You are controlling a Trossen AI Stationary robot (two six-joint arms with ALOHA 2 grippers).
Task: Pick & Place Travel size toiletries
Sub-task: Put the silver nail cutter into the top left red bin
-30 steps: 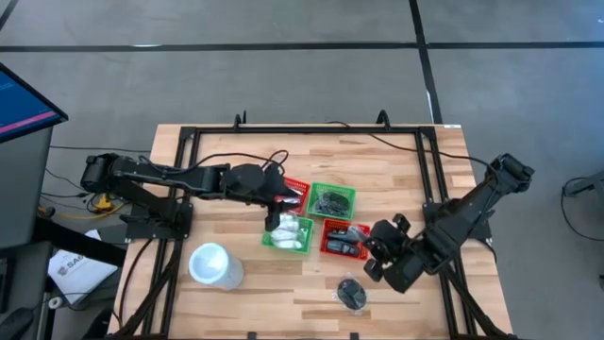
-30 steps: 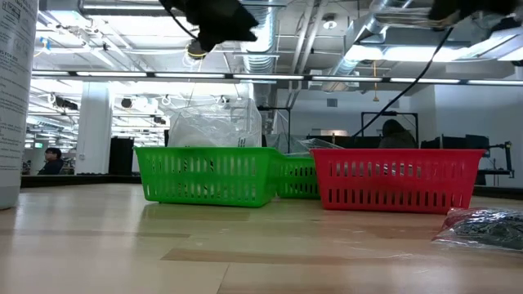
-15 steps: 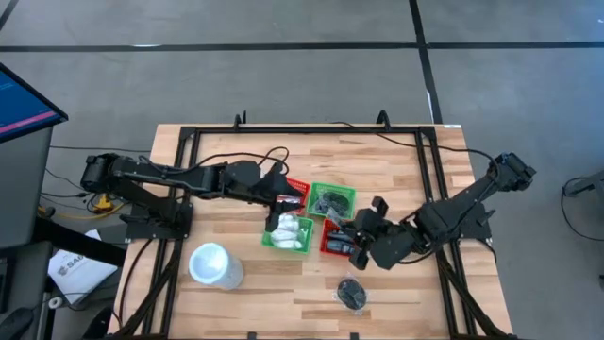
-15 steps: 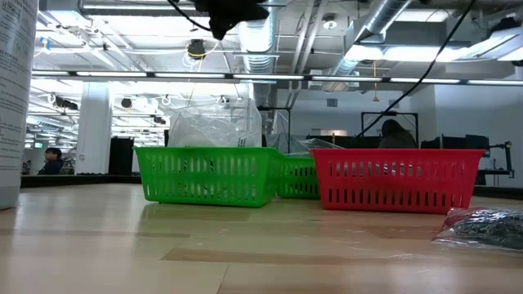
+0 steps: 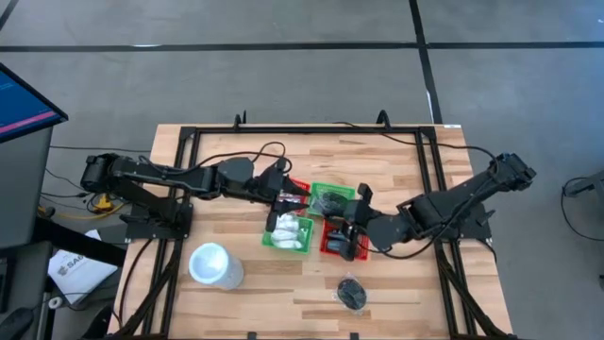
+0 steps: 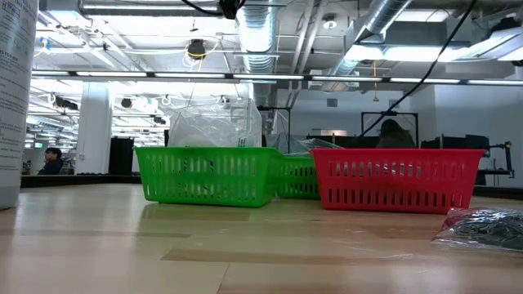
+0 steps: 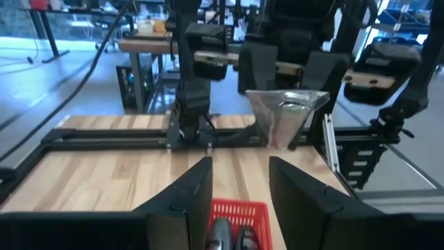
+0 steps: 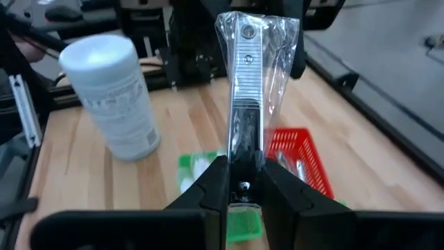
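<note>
A white cup (image 5: 213,264) stands on the wooden table (image 5: 396,170) near red and green baskets (image 5: 332,201).

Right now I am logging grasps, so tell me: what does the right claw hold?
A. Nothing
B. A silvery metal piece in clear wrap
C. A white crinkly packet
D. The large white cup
B: in the right wrist view the right claw is shut on a silvery metal piece in clear wrap that stands up between its fingers.
</note>
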